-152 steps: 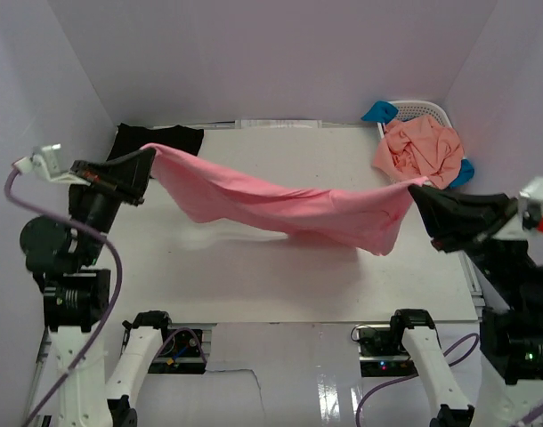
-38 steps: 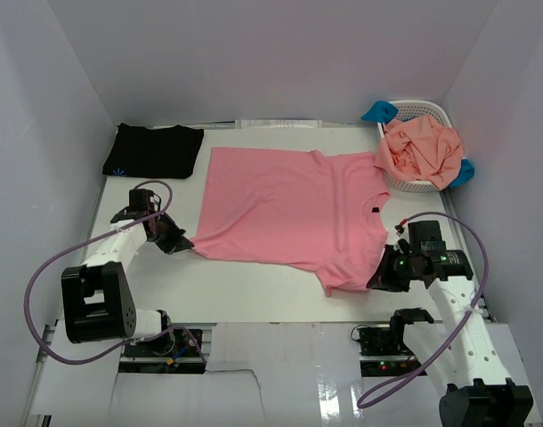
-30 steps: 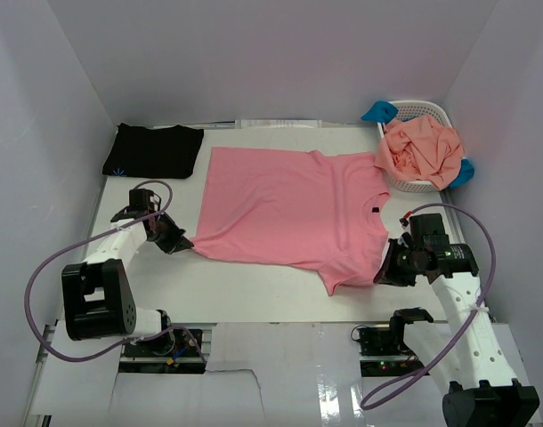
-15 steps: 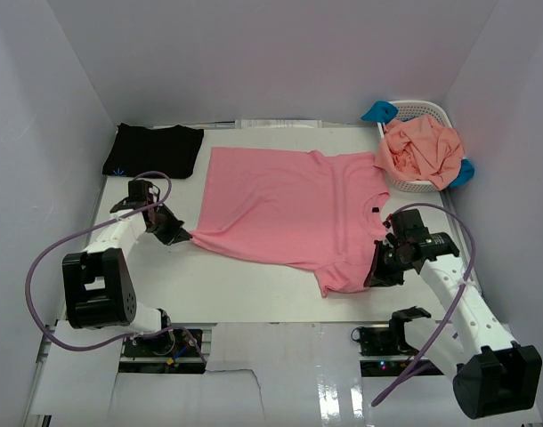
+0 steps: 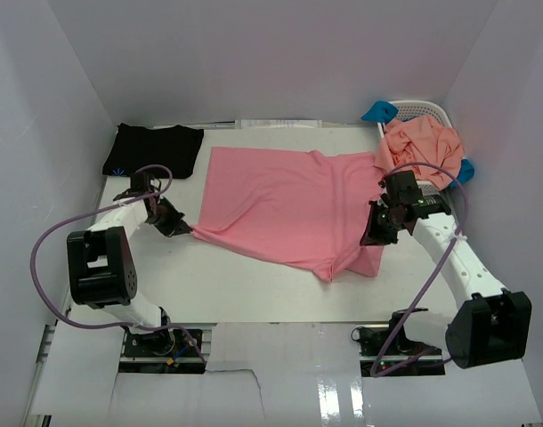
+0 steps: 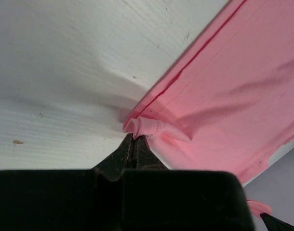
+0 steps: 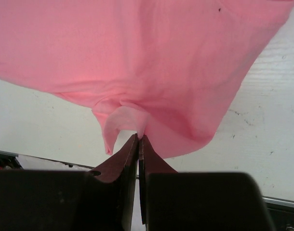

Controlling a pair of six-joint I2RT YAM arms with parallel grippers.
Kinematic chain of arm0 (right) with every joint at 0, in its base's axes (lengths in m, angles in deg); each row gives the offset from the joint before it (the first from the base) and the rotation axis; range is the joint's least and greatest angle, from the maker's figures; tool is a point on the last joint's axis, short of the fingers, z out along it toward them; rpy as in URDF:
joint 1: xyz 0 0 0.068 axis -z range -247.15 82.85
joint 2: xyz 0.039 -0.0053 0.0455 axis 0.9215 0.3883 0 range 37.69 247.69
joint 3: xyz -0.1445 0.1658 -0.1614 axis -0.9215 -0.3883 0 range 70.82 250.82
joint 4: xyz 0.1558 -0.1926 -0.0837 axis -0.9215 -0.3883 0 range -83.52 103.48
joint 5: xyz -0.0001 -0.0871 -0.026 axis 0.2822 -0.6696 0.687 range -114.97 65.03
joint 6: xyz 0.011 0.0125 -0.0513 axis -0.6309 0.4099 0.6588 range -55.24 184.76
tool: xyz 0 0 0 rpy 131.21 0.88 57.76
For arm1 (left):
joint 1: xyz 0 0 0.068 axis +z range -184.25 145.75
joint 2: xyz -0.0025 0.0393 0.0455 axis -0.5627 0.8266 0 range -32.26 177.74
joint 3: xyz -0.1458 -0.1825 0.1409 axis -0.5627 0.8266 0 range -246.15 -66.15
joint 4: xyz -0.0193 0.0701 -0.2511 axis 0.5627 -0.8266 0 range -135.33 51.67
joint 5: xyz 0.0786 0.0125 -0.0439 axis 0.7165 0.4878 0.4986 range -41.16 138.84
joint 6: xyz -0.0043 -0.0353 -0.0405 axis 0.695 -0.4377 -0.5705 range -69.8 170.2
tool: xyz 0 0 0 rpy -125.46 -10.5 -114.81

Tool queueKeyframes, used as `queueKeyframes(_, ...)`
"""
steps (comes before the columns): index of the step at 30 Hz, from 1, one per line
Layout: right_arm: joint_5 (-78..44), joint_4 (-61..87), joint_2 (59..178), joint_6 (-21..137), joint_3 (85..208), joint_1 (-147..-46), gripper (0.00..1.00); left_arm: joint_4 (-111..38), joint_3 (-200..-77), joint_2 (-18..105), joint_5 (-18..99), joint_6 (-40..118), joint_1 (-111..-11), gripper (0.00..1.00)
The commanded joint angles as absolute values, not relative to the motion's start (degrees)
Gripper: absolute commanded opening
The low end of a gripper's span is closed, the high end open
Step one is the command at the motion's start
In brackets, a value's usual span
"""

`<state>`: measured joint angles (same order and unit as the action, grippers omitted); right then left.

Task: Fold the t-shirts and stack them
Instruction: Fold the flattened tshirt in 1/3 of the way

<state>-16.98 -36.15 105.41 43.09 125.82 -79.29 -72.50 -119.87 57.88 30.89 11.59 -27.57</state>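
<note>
Cloth is gripped at both ends: from above, the rose-pink t-shirt (image 5: 280, 205) is seen spread flat, long axis left to right, with the left gripper (image 5: 181, 228) at its near-left hem corner and the right gripper (image 5: 372, 238) on its right edge. In the left wrist view, the jaws are seen clamped tight on bunched hem. In the right wrist view, they're pinched closed on a raised fold, with the rest of the shirt lying ahead.

from above and behind the arm bases we look down on the whole table (image 5: 254, 285), far enough off to take in all its edges and the walls. the left wrist view sits very low over the surface toward its left edge, facing along the left gripper (image 6: 133, 143) at the pink shirt (image 6: 224, 86). the right wrist view, just as near, faces along the right gripper (image 7: 138, 140); an edge of the surface crosses its bottom. all three share that shirt.
</note>
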Motion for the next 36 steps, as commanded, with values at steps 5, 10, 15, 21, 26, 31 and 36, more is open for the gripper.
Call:
queueKeyframes(5, -20.5, -33.1, 112.4, 46.0, 134.2, -79.3, 0.08, -69.1, -123.2, 62.0, 30.0, 10.6, -27.2, 0.00)
queueKeyframes(10, -21.7, -33.2, 115.5, 47.2, 140.0, -77.9, 0.08, -69.1, -124.8, 63.5, 30.2, 10.6, -27.2, 0.00)
queueKeyframes(15, -22.5, -33.2, 117.8, 48.2, 143.8, -75.7, 0.08, -69.0, -125.7, 64.2, 29.9, 10.6, -27.2, 0.00)
queueKeyframes(21, -23.4, -32.7, 120.2, 49.2, 145.0, -72.9, 0.08, -69.0, -127.8, 64.6, 27.7, 11.1, -27.1, 0.00)
queueKeyframes(26, -22.0, -31.4, 121.4, 49.6, 146.2, -70.0, 0.08, -69.6, -129.4, 64.9, 27.4, 11.3, -27.2, 0.00)
queueKeyframes(31, -20.1, -31.5, 123.5, 49.2, 150.4, -69.6, 0.08, -70.2, -131.2, 66.3, 25.7, 11.7, -27.4, 0.00)
queueKeyframes(36, -18.8, -31.3, 125.6, 49.3, 152.9, -69.7, 0.08, -71.6, -133.9, 67.7, 25.6, 12.8, -28.8, 0.00)
